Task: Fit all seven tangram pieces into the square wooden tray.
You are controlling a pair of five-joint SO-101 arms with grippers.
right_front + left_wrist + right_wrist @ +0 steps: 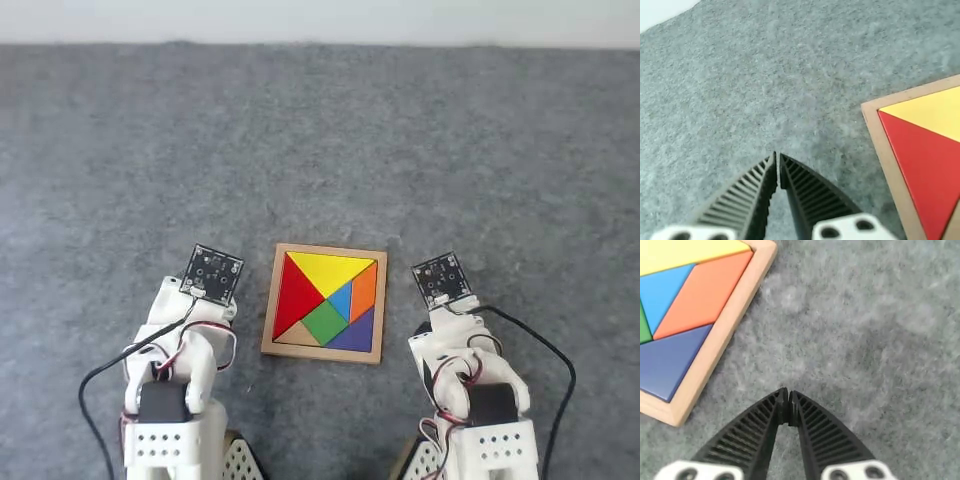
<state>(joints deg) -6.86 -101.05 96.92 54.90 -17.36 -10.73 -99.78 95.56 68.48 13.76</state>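
The square wooden tray [269,315] lies on the grey carpet between the two arms. Inside it sit the yellow triangle [328,269], red triangle [297,295], blue triangle [341,301], orange parallelogram [364,290], green square [324,323], purple triangle [356,334] and a tan wood-coloured triangle [291,334], filling the square. My left gripper [778,159] hovers shut over bare carpet just left of the tray [871,116], holding nothing. My right gripper [788,394] is shut and empty over carpet just right of the tray [730,320].
Grey carpet [320,140] covers the whole table. A pale wall strip [320,20] runs along the far edge. Both arm bases [170,440] stand at the near edge with black cables [545,345] trailing beside them.
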